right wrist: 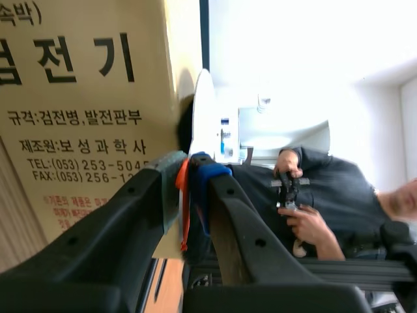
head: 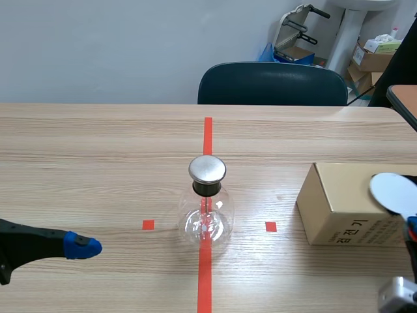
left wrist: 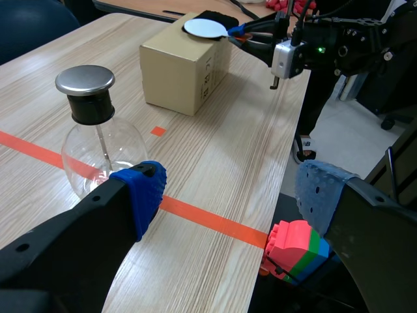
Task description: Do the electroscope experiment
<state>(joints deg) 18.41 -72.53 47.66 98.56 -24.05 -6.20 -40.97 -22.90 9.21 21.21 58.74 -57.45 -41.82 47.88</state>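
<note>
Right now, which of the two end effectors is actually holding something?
The right end effector: it is shut on a white disc at the box. The left end effector is open and empty.

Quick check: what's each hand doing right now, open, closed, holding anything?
Left hand: open, holding nothing.
Right hand: closed on the white disc, by the cardboard box.

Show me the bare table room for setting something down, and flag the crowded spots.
Free: the wide stretch of table left of the electroscope flask, beyond the left gripper; the far strip toward the chair. Narrower: between flask and cardboard box. Crowded: over the box, where the right gripper holds the white disc.
</note>
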